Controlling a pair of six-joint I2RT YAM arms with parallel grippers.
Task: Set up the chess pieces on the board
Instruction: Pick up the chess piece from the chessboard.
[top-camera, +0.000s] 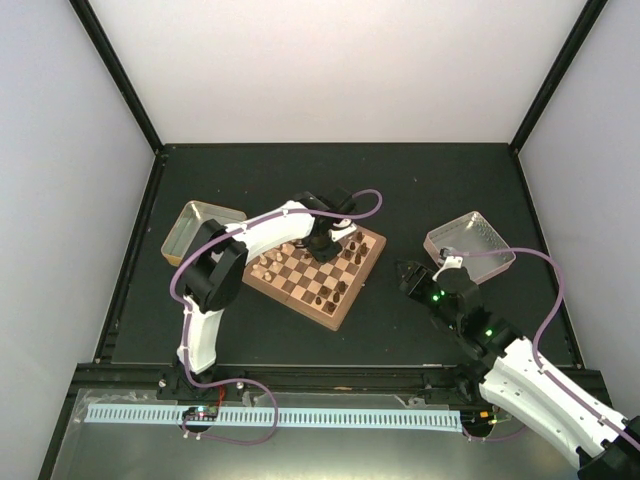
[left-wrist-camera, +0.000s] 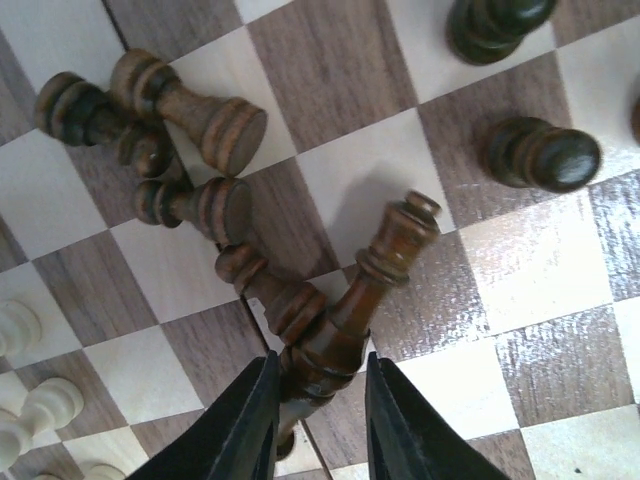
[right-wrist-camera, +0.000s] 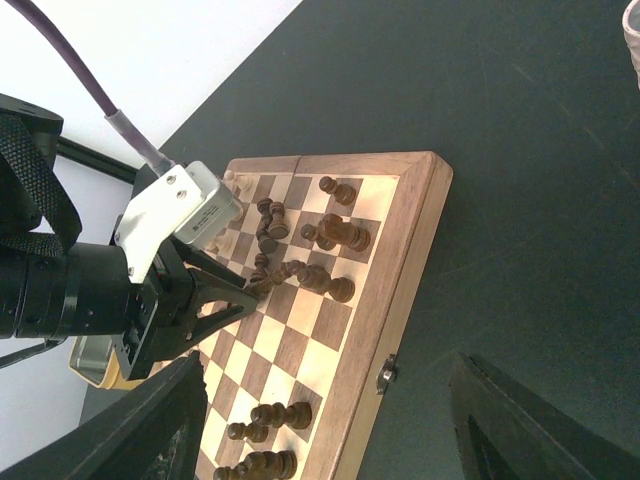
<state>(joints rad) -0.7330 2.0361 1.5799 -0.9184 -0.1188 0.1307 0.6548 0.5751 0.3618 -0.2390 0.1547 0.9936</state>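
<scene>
While nipped only at the foot by the left gripper, likely to pivot: tall dark brown chessman, tilted over the board among toppled dark pieces. Light, hard, slick; better held at the waist. Beside the board, right gripper wide apart, empty.

no readable text, labels or numbers — board, pieces, trays all unmarked

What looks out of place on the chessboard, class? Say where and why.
Several dark brown chessmen lie toppled in a heap on the board, beside the left claw, which grips a tilted chessman.
</scene>
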